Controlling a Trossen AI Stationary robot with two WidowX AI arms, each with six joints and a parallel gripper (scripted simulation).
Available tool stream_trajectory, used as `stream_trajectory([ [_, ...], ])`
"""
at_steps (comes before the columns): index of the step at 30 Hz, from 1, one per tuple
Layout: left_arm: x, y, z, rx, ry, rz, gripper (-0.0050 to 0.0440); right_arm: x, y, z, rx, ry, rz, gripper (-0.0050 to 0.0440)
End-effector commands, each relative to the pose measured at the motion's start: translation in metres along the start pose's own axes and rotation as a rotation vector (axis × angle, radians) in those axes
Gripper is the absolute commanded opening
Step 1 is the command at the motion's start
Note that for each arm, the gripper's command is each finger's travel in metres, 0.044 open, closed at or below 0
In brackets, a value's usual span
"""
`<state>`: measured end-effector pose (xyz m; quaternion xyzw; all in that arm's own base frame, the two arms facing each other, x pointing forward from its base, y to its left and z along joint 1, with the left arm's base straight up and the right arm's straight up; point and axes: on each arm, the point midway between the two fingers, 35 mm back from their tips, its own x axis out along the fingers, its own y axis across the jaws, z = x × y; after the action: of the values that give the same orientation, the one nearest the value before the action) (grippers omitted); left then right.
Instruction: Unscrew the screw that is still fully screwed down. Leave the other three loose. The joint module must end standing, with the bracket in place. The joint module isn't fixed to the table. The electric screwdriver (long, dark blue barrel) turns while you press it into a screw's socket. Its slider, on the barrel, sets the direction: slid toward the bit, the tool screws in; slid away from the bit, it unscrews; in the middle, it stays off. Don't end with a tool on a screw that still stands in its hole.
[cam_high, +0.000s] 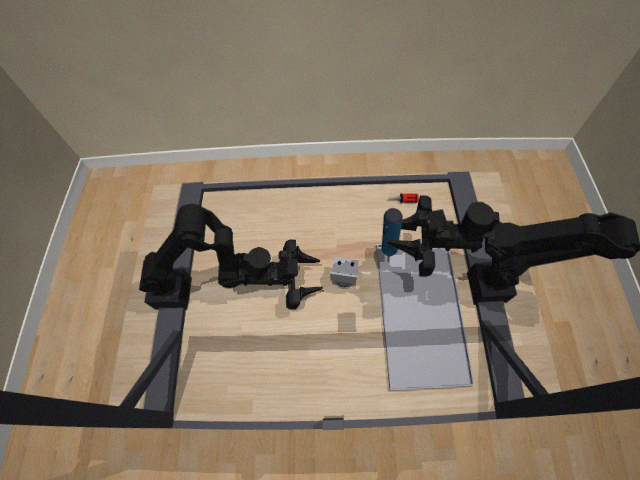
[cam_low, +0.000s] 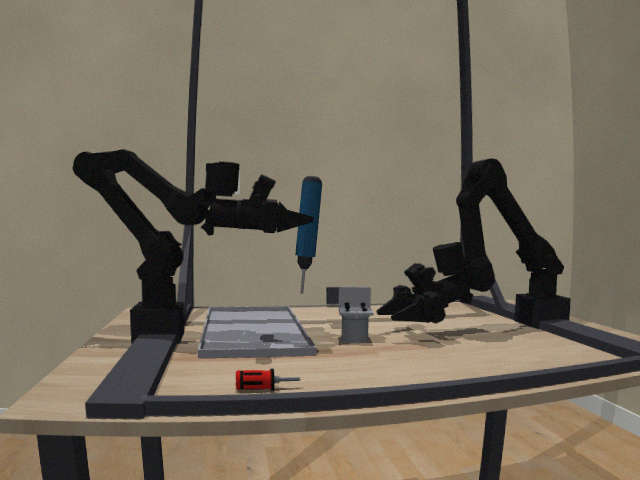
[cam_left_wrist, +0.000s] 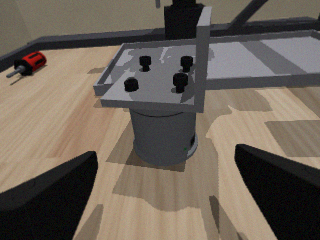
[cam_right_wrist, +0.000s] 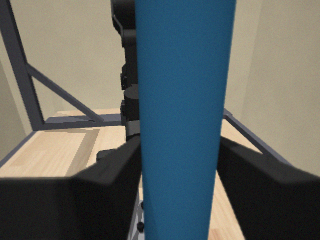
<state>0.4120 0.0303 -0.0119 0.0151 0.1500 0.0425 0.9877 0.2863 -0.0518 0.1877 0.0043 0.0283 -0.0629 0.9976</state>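
Note:
The grey joint module (cam_low: 355, 329) (cam_left_wrist: 162, 132) stands upright with the L-shaped bracket (cam_low: 356, 295) (cam_left_wrist: 162, 82) on top. In the left wrist view, one black screw (cam_left_wrist: 131, 84) at the near left sits low with no shank showing. The other three, such as the near right screw (cam_left_wrist: 180, 81), stand raised. My left gripper (cam_high: 320, 274) (cam_low: 386, 314) (cam_left_wrist: 166, 155) is open and empty, low beside the module. My right gripper (cam_high: 395, 234) (cam_low: 311, 219) is shut on the blue electric screwdriver (cam_high: 391, 237) (cam_low: 307, 240) (cam_right_wrist: 185, 75), held nearly upright, bit down, above the tray's edge. Its slider is hidden.
The shallow grey tray (cam_high: 426, 361) (cam_low: 258, 352) (cam_left_wrist: 250, 81) lies on the right arm's side of the module. A red screwdriver (cam_high: 409, 197) (cam_low: 253, 379) (cam_left_wrist: 32, 61) lies on the table beyond the tray, near the frame bar (cam_high: 325, 182).

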Motion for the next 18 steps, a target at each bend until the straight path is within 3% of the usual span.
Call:
stream_trajectory([
  [1, 0.007, 0.001, 0.006, -0.045, -0.037, -0.018, 0.0385, 0.001, 0.0, 0.023, -0.008, -0.065, 0.003, 0.0163],
  [14, 0.068, 0.001, 0.01, -0.041, -0.04, -0.017, 0.0385, 0.001, 0.0, 0.023, -0.008, -0.065, 0.003, 0.0163],
  [18, 0.074, 0.0, 0.011, -0.041, -0.041, -0.017, 0.0385, 0.001, 0.0, 0.023, -0.008, -0.065, 0.003, 0.0163],
])
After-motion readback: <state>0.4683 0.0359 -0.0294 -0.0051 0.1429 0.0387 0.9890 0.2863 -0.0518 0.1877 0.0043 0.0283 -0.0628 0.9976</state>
